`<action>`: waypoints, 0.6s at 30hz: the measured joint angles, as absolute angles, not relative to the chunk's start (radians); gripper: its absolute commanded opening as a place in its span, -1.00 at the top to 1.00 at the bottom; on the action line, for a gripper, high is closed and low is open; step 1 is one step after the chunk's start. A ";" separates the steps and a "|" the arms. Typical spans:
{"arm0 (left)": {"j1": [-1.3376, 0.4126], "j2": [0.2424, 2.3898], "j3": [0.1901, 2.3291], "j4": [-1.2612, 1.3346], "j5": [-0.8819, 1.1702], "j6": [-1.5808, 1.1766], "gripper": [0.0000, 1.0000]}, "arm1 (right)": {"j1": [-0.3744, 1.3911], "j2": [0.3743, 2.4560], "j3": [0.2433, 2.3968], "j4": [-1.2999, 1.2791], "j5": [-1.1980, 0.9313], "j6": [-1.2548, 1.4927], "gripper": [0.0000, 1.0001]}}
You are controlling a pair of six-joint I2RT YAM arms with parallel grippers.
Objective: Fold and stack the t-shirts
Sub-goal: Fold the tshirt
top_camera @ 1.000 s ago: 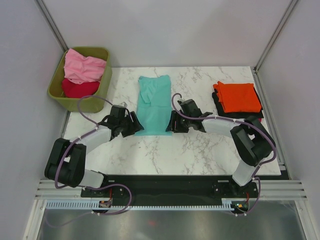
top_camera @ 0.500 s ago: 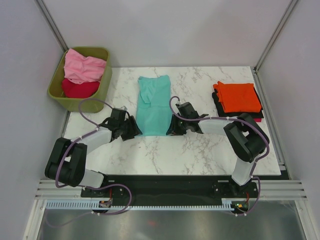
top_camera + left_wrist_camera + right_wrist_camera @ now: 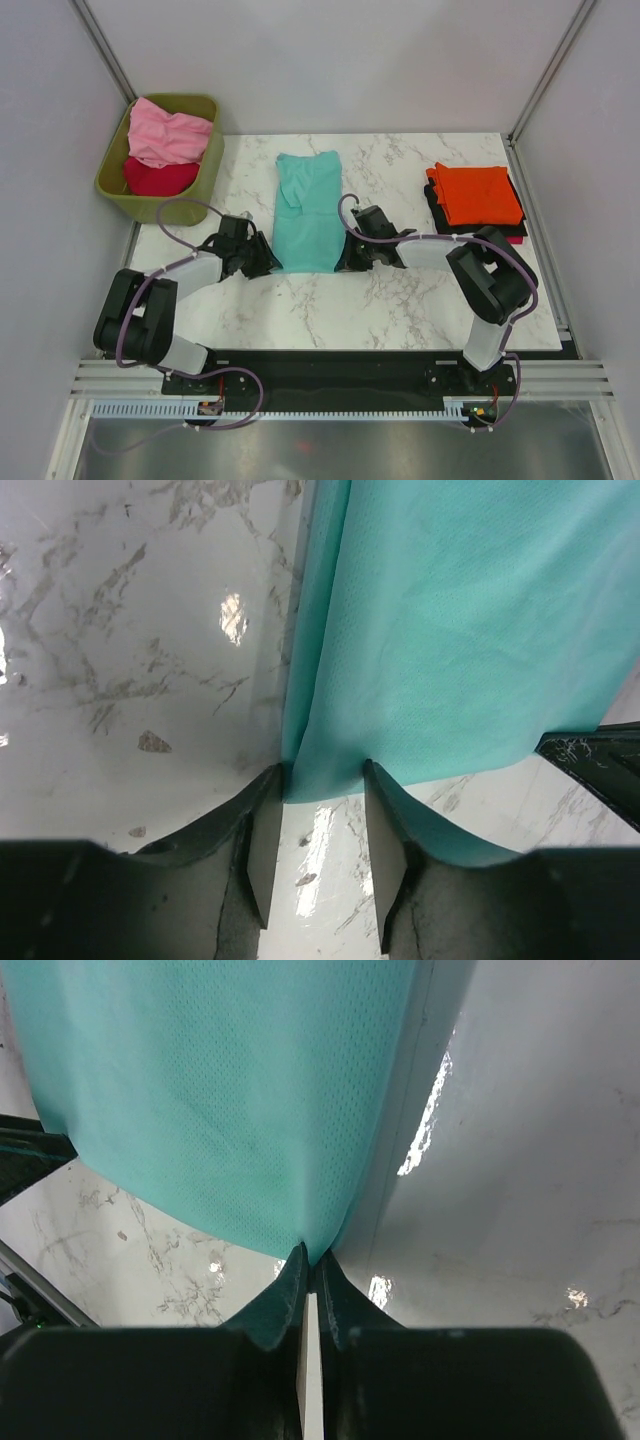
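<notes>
Teal t-shirt (image 3: pixel 307 215) flat – left hand (image 3: pixel 320 782) closing astride near corner, right hand (image 3: pixel 310 1258) pinching other corner – both corners hidden overhead.

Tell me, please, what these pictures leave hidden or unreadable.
Top view: black t-shirt mostly hidden under orange t-shirt; stack count unclear.
Top view: red t-shirt largely covered by pink t-shirt in the bin.
Wrist views: teal t-shirt far end cut off by frame edges.

Bright even light, sharp focus, glare on marble table (image 3: pixel 232 617)
</notes>
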State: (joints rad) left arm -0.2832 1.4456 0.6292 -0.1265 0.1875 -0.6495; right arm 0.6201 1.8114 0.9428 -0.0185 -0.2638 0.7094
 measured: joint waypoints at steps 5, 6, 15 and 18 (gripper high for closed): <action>-0.269 1.501 0.645 -0.083 0.246 -0.650 0.62 | 0.625 1.813 0.943 -0.018 -0.261 0.707 0.96; -0.269 1.510 0.646 -0.076 0.250 -0.651 0.80 | 0.625 1.813 0.943 -0.019 -0.261 0.707 0.99; -0.268 1.482 0.611 -0.053 0.291 -0.649 0.96 | 0.627 1.784 0.939 -0.043 -0.243 0.699 1.00; -0.270 1.425 0.588 -0.062 0.300 -0.649 0.96 | 0.630 1.742 0.931 -0.054 -0.237 0.698 1.00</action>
State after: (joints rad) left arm -0.2703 1.4246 0.5884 -0.0616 0.2996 -0.6491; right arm 0.6300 1.7416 0.9314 -0.0540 -0.2367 0.6975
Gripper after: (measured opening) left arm 0.037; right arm 0.010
